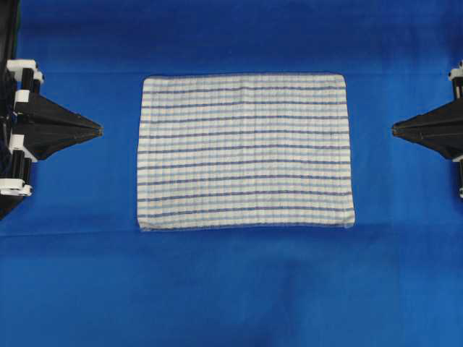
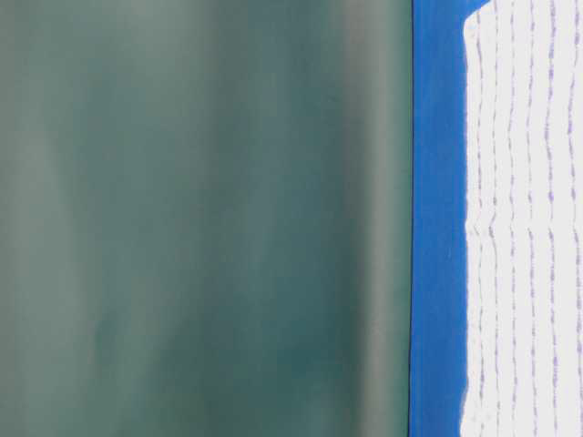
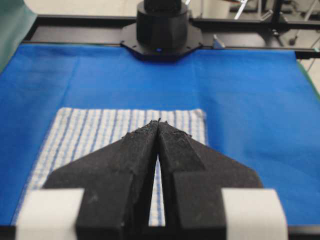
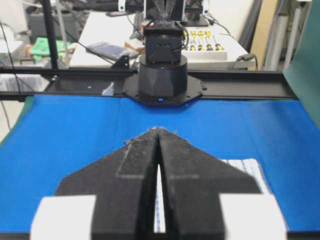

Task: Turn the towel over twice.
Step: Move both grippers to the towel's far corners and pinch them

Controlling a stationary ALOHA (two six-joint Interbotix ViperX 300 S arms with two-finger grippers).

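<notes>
You have the towel [image 1: 244, 152] lying flat and spread out in the middle of the worktop [image 1: 231, 289], on the plain blue tablecloth [image 1: 72, 275] that covers it. In the overhead view its striped face is up, the thin dark and light blue lines running from 9 o'clock to 3 o'clock, and its four edges lie fairly square, with the corner at about 4 o'clock pushed out a little.

Your left gripper [image 1: 100, 130] sits at 9 o'clock of the towel, apart from it, its tip pointing toward the cloth. Its jaws are clenched tip to tip with nothing between them (the left wrist view shows the two black fingers [image 3: 135, 150] meeting at the point, only a thin slit farther back). In that view the towel [image 3: 90, 135] lies beyond and beneath the tip, and the base of the opposite arm [image 3: 161, 30] stands at 12 o'clock on the far edge of the worktop.

Your right gripper [image 1: 394, 130] mirrors it at 3 o'clock, also clear of the towel, jaws clenched on nothing. From the right wrist a corner of the towel [image 4: 250, 172] peeks out at about 4 o'clock of the fingers [image 4: 185, 165].

At table level the towel [image 2: 528, 228] rests on the blue cloth in front of a green backdrop [image 2: 200, 218].
</notes>
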